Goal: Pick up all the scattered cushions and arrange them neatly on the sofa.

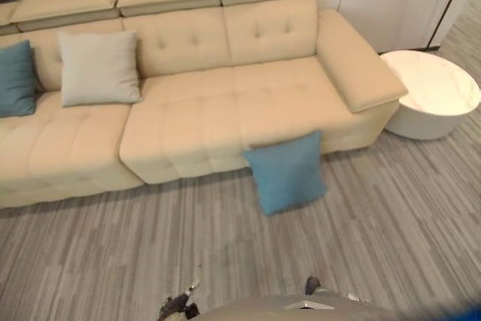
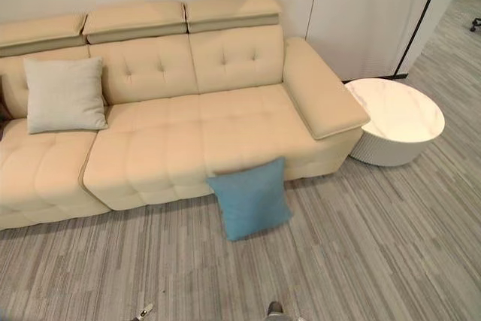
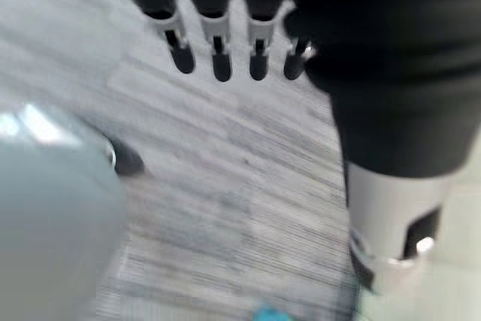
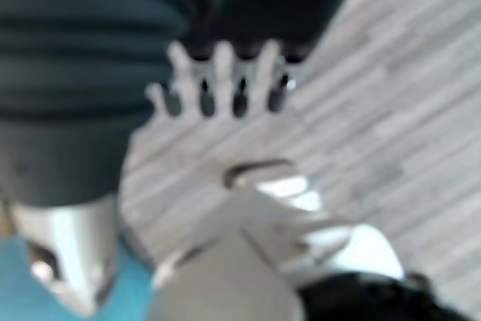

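A blue cushion (image 1: 286, 171) is standing on the grey wooden floor (image 1: 391, 231) in the lower middle of the frame, tilted back and leaning against the front of the beige sofa (image 1: 225, 110). On the seat at the upper left, a light grey cushion (image 1: 98, 67) is resting upright against the backrest. Beside it, at the left edge, a second blue cushion (image 1: 15, 79) is showing in the left eye view; the right eye view is cutting this one off, but it is showing more of the round white table (image 2: 396, 119) just beside the sofa's armrest.

The cushion on the floor looks soft and light, with a cloth cover that is probably not slippery. It will likely sag when lifted, so I would take it by the upper edge or a top corner, pinching the fabric firmly.

In its own wrist view the left hand (image 3: 225, 46) is hanging over the floor with its fingers straight and a little apart, holding nothing. The right hand (image 4: 222, 84) is looking the same in its wrist view: fingers spread and empty. A small blue patch is appearing at the lower left there, possibly the cushion, but I cannot tell.
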Robot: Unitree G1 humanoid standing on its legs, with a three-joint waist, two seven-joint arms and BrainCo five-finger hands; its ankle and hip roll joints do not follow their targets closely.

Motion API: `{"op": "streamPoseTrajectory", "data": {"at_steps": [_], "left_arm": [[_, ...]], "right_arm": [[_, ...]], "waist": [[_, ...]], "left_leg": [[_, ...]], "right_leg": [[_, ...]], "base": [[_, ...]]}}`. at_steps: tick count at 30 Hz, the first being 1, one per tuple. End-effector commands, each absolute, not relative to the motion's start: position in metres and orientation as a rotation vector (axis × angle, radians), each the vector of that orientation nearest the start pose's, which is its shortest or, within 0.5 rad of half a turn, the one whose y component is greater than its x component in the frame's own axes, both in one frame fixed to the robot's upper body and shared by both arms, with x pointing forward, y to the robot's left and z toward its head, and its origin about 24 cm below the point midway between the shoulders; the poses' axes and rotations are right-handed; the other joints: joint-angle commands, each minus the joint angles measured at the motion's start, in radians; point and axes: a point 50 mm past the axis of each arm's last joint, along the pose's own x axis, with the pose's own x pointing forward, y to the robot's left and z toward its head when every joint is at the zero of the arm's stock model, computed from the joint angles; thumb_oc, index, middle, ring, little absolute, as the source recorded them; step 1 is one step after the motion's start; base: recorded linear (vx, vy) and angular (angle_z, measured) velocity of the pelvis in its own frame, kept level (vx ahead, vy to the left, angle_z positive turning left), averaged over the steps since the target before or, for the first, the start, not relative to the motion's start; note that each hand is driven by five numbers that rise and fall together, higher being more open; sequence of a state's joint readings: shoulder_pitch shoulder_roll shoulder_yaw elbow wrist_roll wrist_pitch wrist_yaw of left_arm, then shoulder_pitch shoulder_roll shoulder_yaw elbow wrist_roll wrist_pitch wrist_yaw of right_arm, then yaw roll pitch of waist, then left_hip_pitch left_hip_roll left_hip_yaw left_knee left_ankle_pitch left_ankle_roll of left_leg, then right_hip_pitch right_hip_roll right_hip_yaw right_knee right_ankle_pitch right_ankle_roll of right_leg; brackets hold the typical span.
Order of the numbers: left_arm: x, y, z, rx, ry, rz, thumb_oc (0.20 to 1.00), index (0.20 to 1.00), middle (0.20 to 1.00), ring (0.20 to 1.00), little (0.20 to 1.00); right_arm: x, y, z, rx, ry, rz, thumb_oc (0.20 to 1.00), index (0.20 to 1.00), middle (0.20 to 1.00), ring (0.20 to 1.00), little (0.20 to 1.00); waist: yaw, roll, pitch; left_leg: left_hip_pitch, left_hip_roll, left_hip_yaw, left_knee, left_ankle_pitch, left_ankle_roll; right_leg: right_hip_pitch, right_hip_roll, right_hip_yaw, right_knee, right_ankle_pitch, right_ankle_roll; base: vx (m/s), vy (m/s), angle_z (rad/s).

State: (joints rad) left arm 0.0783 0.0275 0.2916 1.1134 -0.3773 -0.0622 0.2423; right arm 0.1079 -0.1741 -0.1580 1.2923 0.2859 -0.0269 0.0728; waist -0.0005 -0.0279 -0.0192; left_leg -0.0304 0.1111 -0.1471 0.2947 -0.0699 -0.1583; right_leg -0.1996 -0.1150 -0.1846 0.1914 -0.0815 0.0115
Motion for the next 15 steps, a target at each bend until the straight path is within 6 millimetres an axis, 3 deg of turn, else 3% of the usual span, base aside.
{"op": "streamPoseTrajectory", "data": {"at_steps": [1,3,4,5,6,7,8,9,10,11,13,15], "left_arm": [[0.108,0.224,-0.153,-0.407,0.939,0.783,1.0,1.0,1.0,1.0,1.0],[0.112,0.225,-0.151,-0.415,0.926,0.783,1.0,1.0,1.0,1.0,1.0],[0.114,0.223,-0.152,-0.416,0.929,0.767,1.0,1.0,1.0,1.0,1.0],[0.113,0.222,-0.152,-0.42,0.932,0.776,1.0,1.0,1.0,1.0,1.0],[0.113,0.222,-0.152,-0.419,0.933,0.777,1.0,1.0,1.0,1.0,1.0],[0.107,0.225,-0.154,-0.407,0.951,0.797,1.0,1.0,1.0,1.0,1.0],[0.107,0.225,-0.153,-0.407,0.951,0.797,1.0,1.0,1.0,1.0,1.0],[0.103,0.226,-0.155,-0.397,0.968,0.804,1.0,1.0,1.0,1.0,1.0],[0.091,0.229,-0.158,-0.392,1.006,0.84,1.0,1.0,1.0,1.0,1.0],[0.088,0.23,-0.159,-0.396,1.011,0.86,1.0,1.0,1.0,1.0,1.0],[0.084,0.232,-0.159,-0.416,1.004,0.895,1.0,1.0,1.0,1.0,1.0],[0.081,0.232,-0.159,-0.424,1.007,0.906,1.0,1.0,1.0,1.0,1.0]], "right_arm": [[0.028,-0.229,-0.172,0.217,1.299,-0.43,1.0,1.0,1.0,1.0,1.0],[0.033,-0.228,-0.172,0.216,1.284,-0.426,1.0,1.0,1.0,1.0,1.0],[0.039,-0.228,-0.171,0.196,1.265,-0.415,1.0,1.0,1.0,1.0,1.0],[0.043,-0.226,-0.171,0.194,1.25,-0.406,1.0,1.0,1.0,1.0,1.0],[0.043,-0.225,-0.171,0.194,1.25,-0.406,1.0,1.0,1.0,1.0,1.0],[0.051,-0.222,-0.17,0.207,1.217,-0.404,1.0,1.0,1.0,1.0,1.0],[0.051,-0.222,-0.17,0.207,1.217,-0.404,1.0,1.0,1.0,1.0,1.0],[0.051,-0.222,-0.17,0.213,1.211,-0.407,1.0,1.0,1.0,1.0,1.0],[0.05,-0.22,-0.171,0.203,1.217,-0.402,1.0,1.0,1.0,1.0,1.0],[0.05,-0.219,-0.171,0.198,1.218,-0.397,1.0,1.0,1.0,1.0,1.0],[0.046,-0.217,-0.172,0.188,1.234,-0.379,1.0,1.0,1.0,1.0,1.0],[0.043,-0.213,-0.173,0.193,1.244,-0.37,1.0,1.0,1.0,1.0,1.0]], "waist": [[-0.021,-0.039,0.028],[-0.02,-0.045,0.026],[-0.005,-0.046,0.021],[-0.004,-0.043,0.018],[-0.006,-0.044,0.02],[-0.01,-0.032,0.01],[-0.009,-0.033,0.012],[-0.005,-0.023,0.003],[0.004,-0.009,-0.009],[0.004,-0.008,-0.016],[0.007,-0.013,-0.026],[0.004,-0.016,-0.034]], "left_leg": [[-0.142,0.067,0.105,0.132,0.074,0.017],[-0.158,0.059,0.136,0.142,0.038,0.027],[-0.184,-0.044,0.139,0.095,-0.025,0.054],[-0.188,-0.073,0.159,0.056,-0.04,0.069],[-0.183,-0.075,0.158,0.053,-0.041,0.07],[-0.151,-0.073,0.285,-0.069,-0.003,0.097],[-0.148,-0.074,0.286,-0.072,-0.002,0.097],[-0.14,-0.094,0.331,-0.142,0.041,0.11],[-0.096,-0.113,0.323,-0.249,0.079,0.118],[-0.072,-0.115,0.318,-0.281,0.084,0.129],[-0.044,-0.137,0.265,-0.305,0.102,0.146],[-0.031,-0.138,0.263,-0.317,0.104,0.154]], "right_leg": [[0.107,-0.016,0.026,-0.099,0.049,-0.01],[0.113,-0.01,0.011,-0.103,0.042,-0.016],[0.123,0.009,0.002,-0.097,0.032,-0.027],[0.14,0.019,-0.017,-0.096,0.023,-0.029],[0.145,0.017,-0.018,-0.097,0.021,-0.028],[0.189,0.038,-0.066,-0.126,0.014,-0.023],[0.192,0.038,-0.065,-0.127,0.014,-0.023],[0.221,0.059,-0.082,-0.147,0.011,-0.022],[0.26,0.08,-0.078,-0.171,0.001,-0.019],[0.266,0.087,-0.08,-0.172,-0.002,-0.014],[0.293,0.089,-0.075,-0.183,-0.013,-0.004],[0.304,0.087,-0.078,-0.184,-0.017,0.0]], "base": [[0.05,-0.39,0.69],[0.1,-0.256,0.48],[0.19,-0.214,0.36],[0.19,-0.215,0.35],[0.23,-0.142,0.42],[0.15,-0.068,0.22],[0.24,-0.09,0.42],[0.27,-0.011,0.36],[0.34,0.002,0.47],[0.31,0.059,0.2],[0.18,0.07,-0.03],[0.17,0.102,0.04]]}}
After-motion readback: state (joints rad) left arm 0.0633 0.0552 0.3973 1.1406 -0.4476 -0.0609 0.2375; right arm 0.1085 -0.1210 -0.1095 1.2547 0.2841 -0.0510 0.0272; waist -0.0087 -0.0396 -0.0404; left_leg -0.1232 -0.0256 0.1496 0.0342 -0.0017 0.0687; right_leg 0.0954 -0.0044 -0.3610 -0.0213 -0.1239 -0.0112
